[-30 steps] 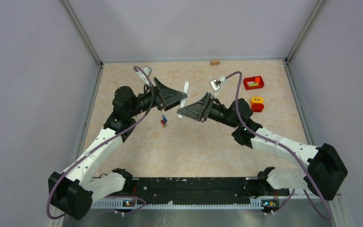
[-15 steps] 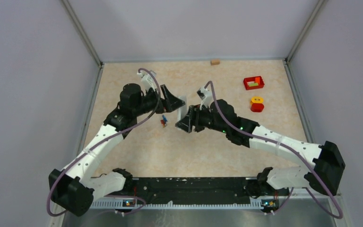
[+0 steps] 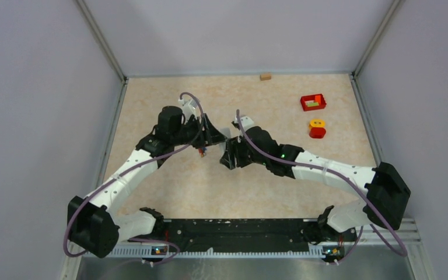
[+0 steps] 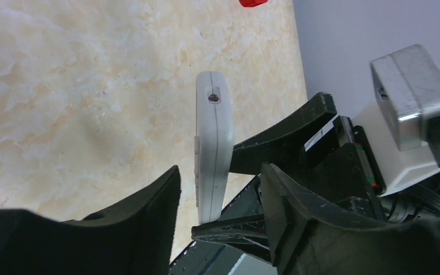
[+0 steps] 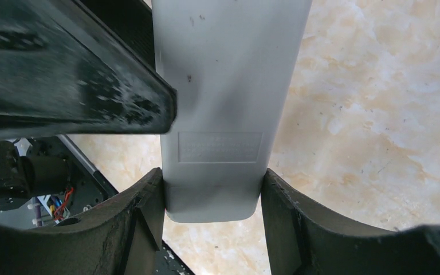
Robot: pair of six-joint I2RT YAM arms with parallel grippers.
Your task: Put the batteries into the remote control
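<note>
Beige marbled table [image 3: 210, 192], roomy near edge. Right gripper [image 5: 212, 183] clamps remote [image 5: 223, 69]; embossed label [image 5: 220, 147] unreadable. Left gripper [image 4: 220, 172] straddles it, jaws apart.

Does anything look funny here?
Yes. The remote control is held up off the table, edge-on, in the right gripper, with the open jaws of the left gripper around it. The batteries lie loose on the table.

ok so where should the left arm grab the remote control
The remote control stands edge-on between the open jaws of the left gripper; the right gripper clamps one end. Take the free end, coming in over the thin edge and closing on the two broad flat faces.
</note>
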